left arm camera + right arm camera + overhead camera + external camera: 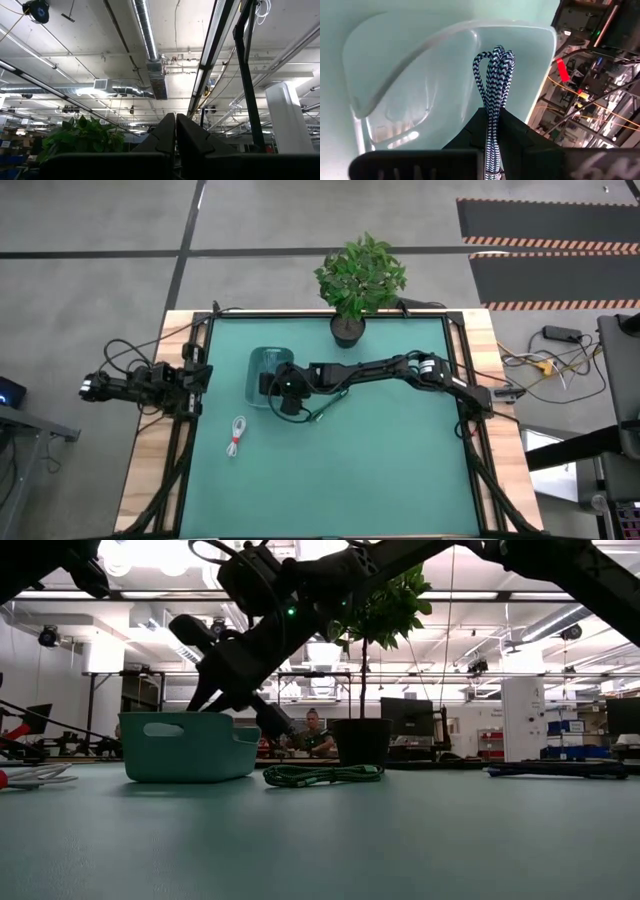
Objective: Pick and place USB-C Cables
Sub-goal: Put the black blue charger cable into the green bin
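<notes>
The right gripper (492,131) has its fingers closed on a blue-white cable (494,75), just above the bin (445,90). Next I think: open to release. The left gripper (175,131), closed, waits.

- Lower length of blue-and-white braided cable (493,95) hidden between the fingers of the right gripper (492,132).
- Teal bin (262,363) partly covered by the right arm in the high view; contents not readable there.
- White cable (30,776) cut off by the low view's edge.
- Left gripper (175,137) cut by the frame bottom.
</notes>
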